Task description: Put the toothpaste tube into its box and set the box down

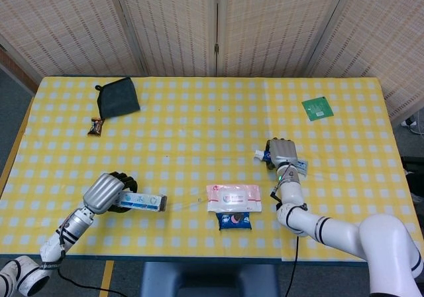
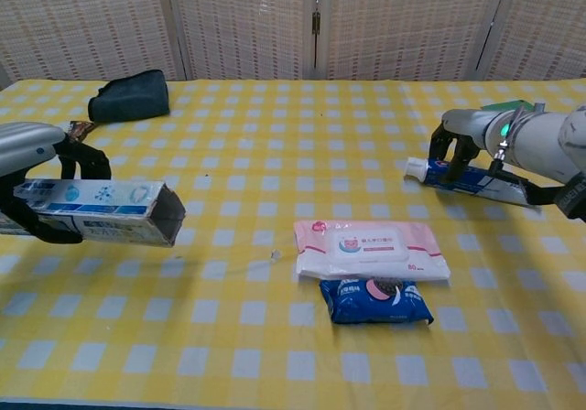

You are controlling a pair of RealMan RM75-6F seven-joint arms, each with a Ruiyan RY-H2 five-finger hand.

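The job has only just started, I think. The left hand [image 2: 41, 167] holds the toothpaste box [image 2: 96, 211] up off the tabletop [image 1: 199, 124], with its fingers wrapped round it. The box lies on its side and its dark open end points toward the middle. I can see nothing inside that end, so the box looks empty. The toothpaste tube [image 2: 467, 179] is not in the box yet. It lies flat on the tabletop, well apart from the box, on the right side. The right hand [image 2: 462, 140] is down over the tube with its fingers curled round it, but I cannot tell if it has a real hold on it yet. The tube does not look lifted. What is left is to pick the tube up, bring it to the open end, slide it in, and put the box down. A pack of wipes [image 2: 371, 248] and a small blue packet [image 2: 375, 301] lie between the two hands.
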